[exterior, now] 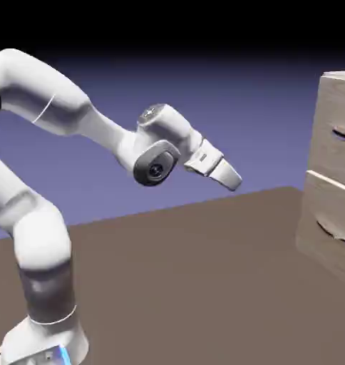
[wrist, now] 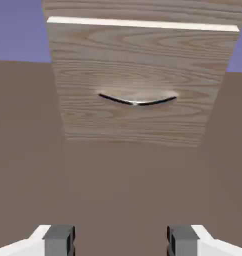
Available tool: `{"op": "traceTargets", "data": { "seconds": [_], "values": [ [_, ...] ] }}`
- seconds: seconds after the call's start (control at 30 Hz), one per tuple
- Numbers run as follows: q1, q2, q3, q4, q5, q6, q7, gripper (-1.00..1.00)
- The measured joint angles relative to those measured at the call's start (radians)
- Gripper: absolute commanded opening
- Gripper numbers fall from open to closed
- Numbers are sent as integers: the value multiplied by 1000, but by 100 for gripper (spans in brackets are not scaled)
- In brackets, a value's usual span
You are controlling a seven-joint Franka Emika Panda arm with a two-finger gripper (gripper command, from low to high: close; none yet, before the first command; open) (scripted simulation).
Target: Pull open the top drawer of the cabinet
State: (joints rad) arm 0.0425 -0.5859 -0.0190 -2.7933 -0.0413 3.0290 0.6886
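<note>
Hand spread, nothing between its tips, well apart from the cabinet. Top drawer shut above the lower drawer.

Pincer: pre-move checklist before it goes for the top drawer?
1. Pincer open: ok, tips wide apart.
2. Pincer empty: ok, only brown surface shows between the tips.
3. Top drawer shut: ok, its front looks about in line with the lower drawer.
4. Top handle in hand view: not ok, only the lower handle shows.
5. Pincer at the top handle: not ok, a clear gap remains.
</note>
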Motion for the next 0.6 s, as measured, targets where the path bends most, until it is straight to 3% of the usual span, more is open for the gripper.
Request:
{"op": "traceTargets", "data": {
  "seconds": [0.6],
  "values": [
    [455, -238, -283, 250, -615, -120, -783, 0]
  ]
}}
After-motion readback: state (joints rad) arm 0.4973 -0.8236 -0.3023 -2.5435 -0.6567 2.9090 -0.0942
